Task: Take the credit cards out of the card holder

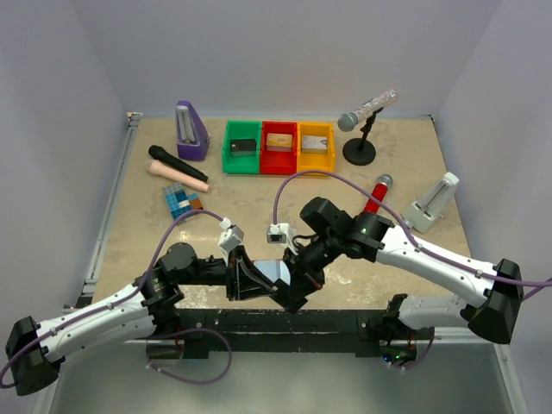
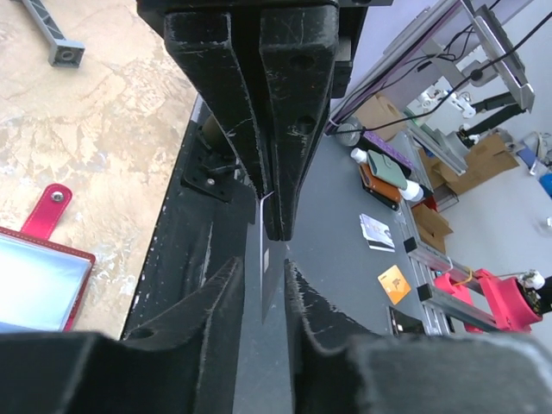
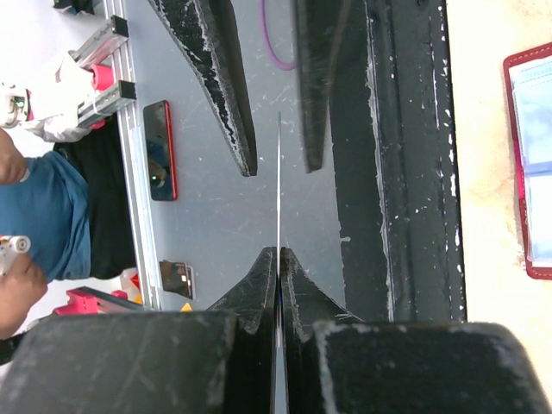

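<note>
- Three bins (image 1: 278, 166) beyond the grippers each hold one block (image 1: 278, 142).
- Right gripper (image 3: 278, 254) pinches credit card (image 3: 279, 181); left gripper (image 2: 261, 269) straddles it, unclosed.
- Card holder (image 2: 34, 280) open alongside.

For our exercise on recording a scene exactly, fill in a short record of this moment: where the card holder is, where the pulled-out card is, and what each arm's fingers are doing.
card holder: lying open on the table, pale pockets up, snap tab out
card: out of the holder, seen edge-on, held off the table between the two arms
right fingers: shut on one end of the card
left fingers: open, one on each side of the card's other end, gaps showing
hand-over: not yet done
</note>
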You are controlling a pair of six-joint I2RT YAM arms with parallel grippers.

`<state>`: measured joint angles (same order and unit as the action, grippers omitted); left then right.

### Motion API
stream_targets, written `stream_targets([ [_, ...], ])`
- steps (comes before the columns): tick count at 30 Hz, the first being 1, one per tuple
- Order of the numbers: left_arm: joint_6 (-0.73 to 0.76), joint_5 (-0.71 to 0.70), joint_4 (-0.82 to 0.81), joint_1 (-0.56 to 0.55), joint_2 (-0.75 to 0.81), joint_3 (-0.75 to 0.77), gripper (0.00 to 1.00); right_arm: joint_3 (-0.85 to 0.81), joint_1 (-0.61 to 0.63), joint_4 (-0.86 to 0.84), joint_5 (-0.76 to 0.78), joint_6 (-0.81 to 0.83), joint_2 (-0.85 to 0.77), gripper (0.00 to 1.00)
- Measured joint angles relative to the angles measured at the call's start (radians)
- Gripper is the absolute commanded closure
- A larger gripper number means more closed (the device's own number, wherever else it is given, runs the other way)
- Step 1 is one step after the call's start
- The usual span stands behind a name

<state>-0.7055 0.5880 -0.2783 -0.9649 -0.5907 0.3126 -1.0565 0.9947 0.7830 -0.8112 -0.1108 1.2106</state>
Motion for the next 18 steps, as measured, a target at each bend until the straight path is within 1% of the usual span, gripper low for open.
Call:
stream_targets([
  [6, 0.000, 0.020, -0.008, 0.000, -0.007, 0.000, 0.79, 0.000, 0.000, 0.006, 0.000, 0.002, 0.002, 1.00],
  [8, 0.000, 0.024, -0.012, 0.000, -0.007, 0.000, 0.83, -0.003, 0.000, 0.011, 0.000, 0.004, 0.005, 1.00],
  [13, 0.000, 0.029, -0.014, 0.000, -0.010, -0.002, 1.00, -0.009, 0.000, 0.017, -0.003, 0.011, 0.014, 1.00],
  [17, -0.005, 0.034, -0.030, 0.000, -0.016, -0.012, 1.00, -0.009, 0.002, 0.023, -0.003, 0.018, 0.016, 1.00],
  [18, -0.006, 0.034, -0.032, 0.000, -0.016, -0.012, 1.00, -0.009, 0.002, 0.023, -0.003, 0.018, 0.016, 0.92],
])
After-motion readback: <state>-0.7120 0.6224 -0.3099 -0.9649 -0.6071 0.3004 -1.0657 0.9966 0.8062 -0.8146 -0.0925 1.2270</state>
